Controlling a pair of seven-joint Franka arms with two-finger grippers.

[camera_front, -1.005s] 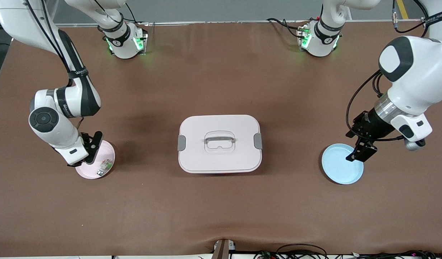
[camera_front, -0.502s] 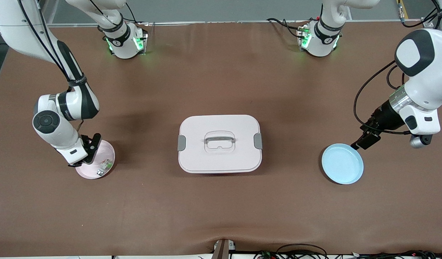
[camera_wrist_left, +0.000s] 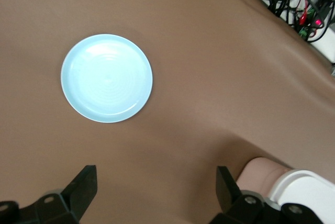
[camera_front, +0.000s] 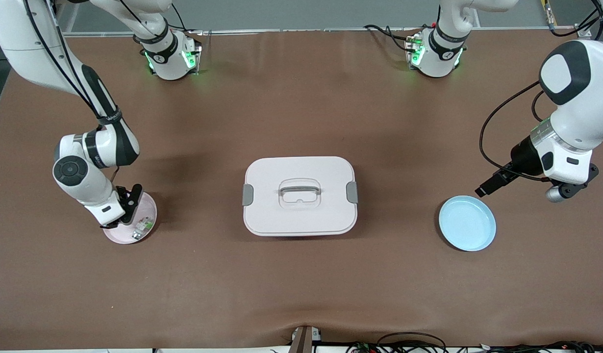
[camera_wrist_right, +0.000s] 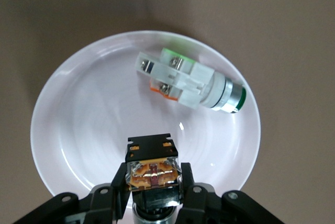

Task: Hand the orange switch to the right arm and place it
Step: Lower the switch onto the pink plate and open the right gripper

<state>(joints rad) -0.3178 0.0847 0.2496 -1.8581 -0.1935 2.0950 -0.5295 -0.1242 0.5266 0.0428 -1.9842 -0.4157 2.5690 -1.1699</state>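
Observation:
The orange switch [camera_wrist_right: 152, 167], a small black block with an orange face, sits between the fingers of my right gripper [camera_wrist_right: 152, 182], which is shut on it. The right gripper [camera_front: 130, 198] is just over the pink plate [camera_front: 119, 236], at the plate's edge toward the right arm's end of the table. In the right wrist view the switch is low over the plate's bare surface [camera_wrist_right: 78, 119]. In the front view the gripper hides the switch. My left gripper [camera_front: 485, 189] is open and empty over bare table beside the light blue plate [camera_front: 467, 223]. Its fingers stand wide apart in the left wrist view [camera_wrist_left: 154, 187].
A white-and-green component [camera_wrist_right: 188, 82] lies on the pink plate beside the switch, and it also shows in the front view [camera_front: 143, 226]. A white lidded box [camera_front: 299, 195] with a handle stands mid-table. The blue plate [camera_wrist_left: 107, 77] holds nothing.
My left gripper has drawn back from over the blue plate toward the left arm's end of the table. My right arm has shifted slightly over the pink plate, still holding the switch.

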